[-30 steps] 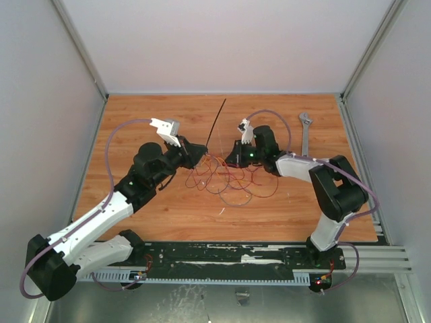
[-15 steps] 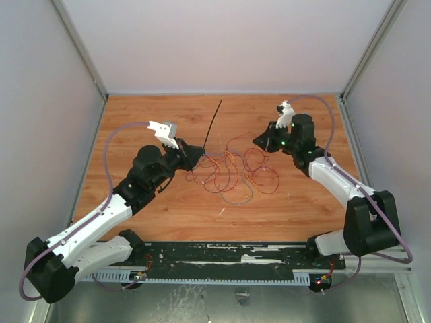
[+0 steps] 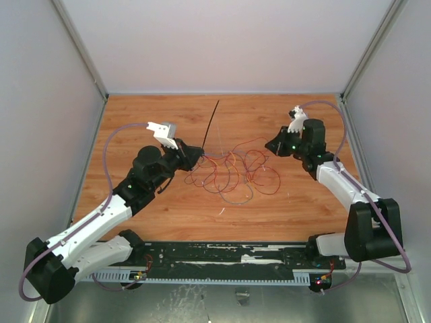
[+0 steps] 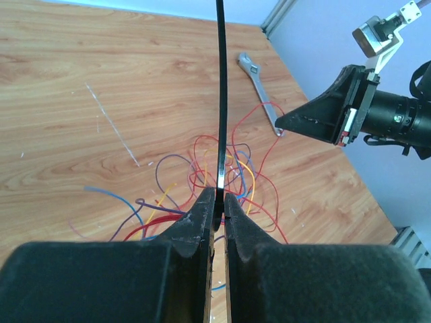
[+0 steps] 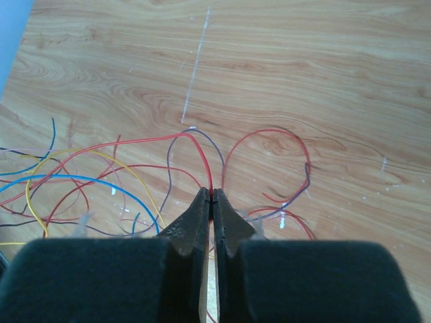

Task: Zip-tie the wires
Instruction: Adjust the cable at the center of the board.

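The wires (image 3: 232, 171) lie in a loose tangle of thin red, yellow, blue and purple loops on the wooden table (image 3: 155, 208); they also show in the left wrist view (image 4: 229, 168) and the right wrist view (image 5: 135, 182). My left gripper (image 3: 199, 154) is shut on the lower end of the zip tie (image 3: 211, 126), a thin black strip that rises straight up from the jaws in the left wrist view (image 4: 220, 87). My right gripper (image 3: 269, 144) is shut on a red wire (image 5: 202, 158) and holds it pulled out to the right of the tangle.
A silver adjustable wrench (image 4: 259, 84) lies on the table at the right, behind the right arm and hidden in the top view. Metal frame posts (image 3: 81, 50) and grey walls enclose the table. A black rail (image 3: 229, 259) runs along the near edge.
My right gripper has swung from the middle of the tangle out to the right, drawing a red wire with it and spreading the tangle. The left gripper has stayed nearly still with the zip tie.
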`<action>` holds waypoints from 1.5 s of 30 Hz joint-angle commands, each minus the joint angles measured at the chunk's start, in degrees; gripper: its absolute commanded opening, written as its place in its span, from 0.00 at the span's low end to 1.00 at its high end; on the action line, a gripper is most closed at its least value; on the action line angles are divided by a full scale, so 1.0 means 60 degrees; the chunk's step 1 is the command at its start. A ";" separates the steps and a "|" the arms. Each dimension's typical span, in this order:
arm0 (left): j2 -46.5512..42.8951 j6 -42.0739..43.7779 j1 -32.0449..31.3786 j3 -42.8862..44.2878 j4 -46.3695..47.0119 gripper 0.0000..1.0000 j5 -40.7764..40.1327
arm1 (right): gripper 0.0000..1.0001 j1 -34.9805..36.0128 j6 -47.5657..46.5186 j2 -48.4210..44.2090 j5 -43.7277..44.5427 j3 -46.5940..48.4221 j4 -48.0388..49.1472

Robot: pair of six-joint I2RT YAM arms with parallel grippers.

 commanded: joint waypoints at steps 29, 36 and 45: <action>-0.0013 0.0007 0.0116 0.0075 0.0192 0.00 -0.0144 | 0.40 -0.0919 -0.0630 -0.0353 -0.1350 -0.0460 0.0300; 0.0136 -0.0002 0.0114 0.0099 0.0221 0.00 -0.0107 | 0.53 -0.0887 -0.0454 -0.1292 -0.1886 -0.0422 0.0563; 0.0232 -0.0044 0.0108 -0.0191 0.0514 0.00 -0.0008 | 0.60 0.0588 0.2509 -0.2049 -0.1746 -0.0563 0.2761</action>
